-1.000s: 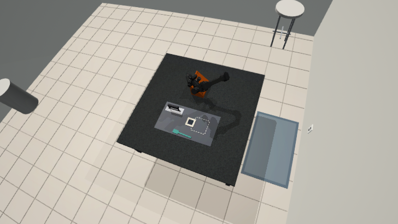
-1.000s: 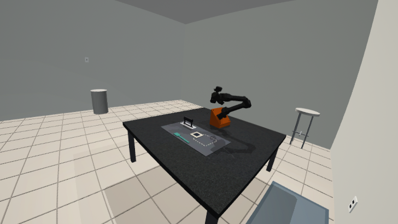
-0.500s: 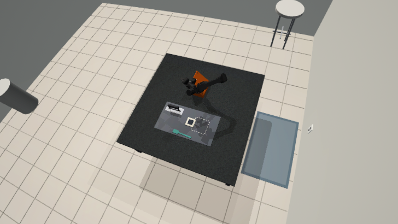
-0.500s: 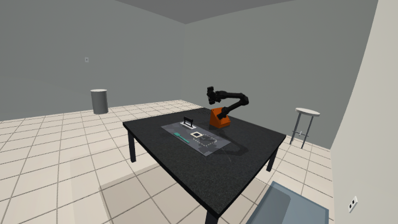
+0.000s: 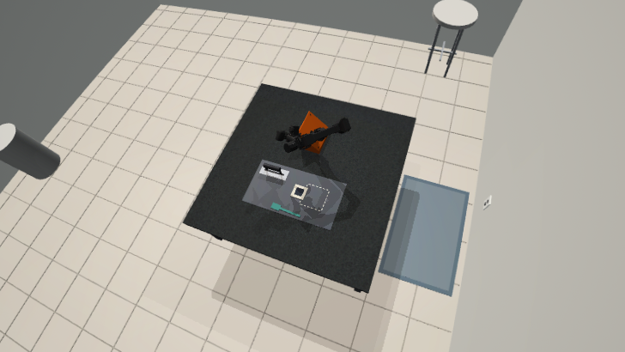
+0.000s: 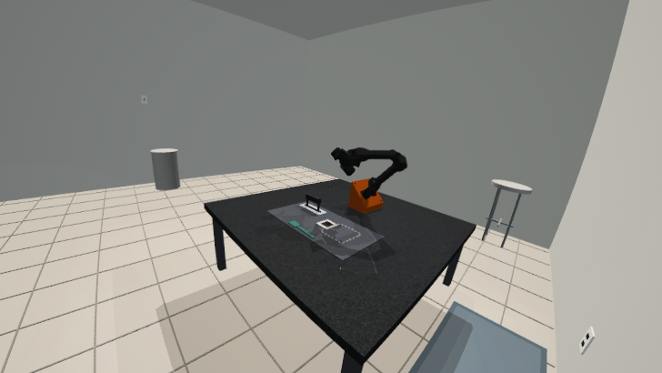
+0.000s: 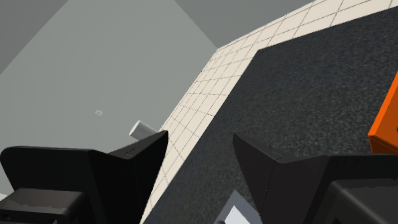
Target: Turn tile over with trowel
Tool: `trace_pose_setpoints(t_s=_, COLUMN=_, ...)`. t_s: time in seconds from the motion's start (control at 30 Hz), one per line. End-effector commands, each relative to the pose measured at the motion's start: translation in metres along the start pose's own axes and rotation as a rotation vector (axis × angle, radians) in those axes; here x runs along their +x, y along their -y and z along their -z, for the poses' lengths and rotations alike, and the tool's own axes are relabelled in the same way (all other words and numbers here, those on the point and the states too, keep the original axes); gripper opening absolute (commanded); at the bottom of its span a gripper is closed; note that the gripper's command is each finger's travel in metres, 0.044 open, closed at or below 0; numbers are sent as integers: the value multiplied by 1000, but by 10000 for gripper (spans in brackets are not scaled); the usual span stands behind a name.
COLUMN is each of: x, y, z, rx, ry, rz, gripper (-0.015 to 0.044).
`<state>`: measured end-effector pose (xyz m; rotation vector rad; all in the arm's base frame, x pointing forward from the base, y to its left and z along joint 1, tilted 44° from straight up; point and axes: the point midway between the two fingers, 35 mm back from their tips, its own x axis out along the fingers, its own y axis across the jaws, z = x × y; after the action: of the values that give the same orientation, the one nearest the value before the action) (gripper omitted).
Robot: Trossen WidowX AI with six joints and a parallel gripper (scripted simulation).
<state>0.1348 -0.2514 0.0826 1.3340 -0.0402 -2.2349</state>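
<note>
Plainly apart from the spread, empty hand (image 5: 283,138) (image 6: 341,159) (image 7: 200,136), the teal trowel (image 5: 285,209) (image 6: 301,229).

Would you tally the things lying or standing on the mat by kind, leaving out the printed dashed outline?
Green trowel: 1
Tile with a dark centre: 1
White plate with a black handle: 1
Total: 3
</note>
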Motion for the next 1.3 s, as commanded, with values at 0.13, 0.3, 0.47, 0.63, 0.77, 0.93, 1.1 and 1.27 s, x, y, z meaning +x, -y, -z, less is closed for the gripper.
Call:
trace_pose_setpoints(t_s=0.13, x=14, y=1, z=30, rx=-222, ry=-128, rz=127, gripper=270)
trace_pose_setpoints(t_s=0.3, x=21, y=2, z=49, rx=-347, ry=-218, rz=194, gripper=270)
trace_pose_setpoints(t_s=0.47, x=27, y=5, z=70, rx=-467, ry=-323, rz=254, gripper=270)
trace_pose_setpoints(t_s=0.63, x=33, y=8, z=90, rx=-582, ry=-437, rz=306, gripper=270)
trace_pose_setpoints(t_s=0.77, x=38, y=11, z=106, rx=-667, ry=-536, rz=340, gripper=270)
trace_pose_setpoints(t_s=0.93, x=43, y=14, z=127, rx=-766, ry=-668, rz=372, gripper=270)
trace_pose_setpoints(t_s=1.1, x=48, y=18, z=147, rx=-854, ry=-810, rz=391, gripper=270)
trace_pose_setpoints(t_s=1.27, x=52, y=22, z=166, rx=-931, ry=-957, rz=396, gripper=270)
